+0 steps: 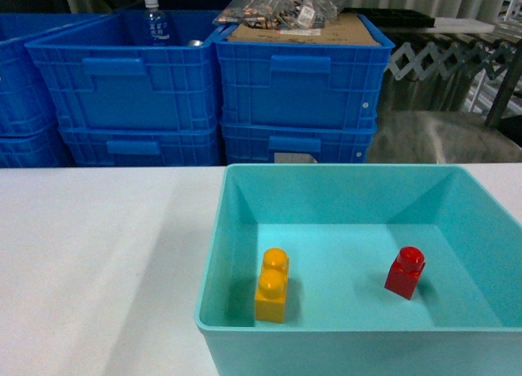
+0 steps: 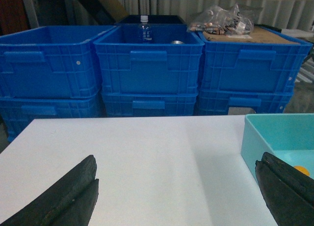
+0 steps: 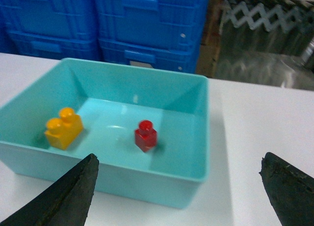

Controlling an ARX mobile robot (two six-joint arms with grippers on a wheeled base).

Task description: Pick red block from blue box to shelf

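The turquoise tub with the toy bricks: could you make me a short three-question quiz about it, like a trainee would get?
1. True or false: the red block stands inside the blue box.
2. Which brick has two studs? A) the red block B) the yellow brick
3. Fill in: the right claw is ____, holding nothing.

Key: 1 true. 2 B. 3 open; the left claw is open too.
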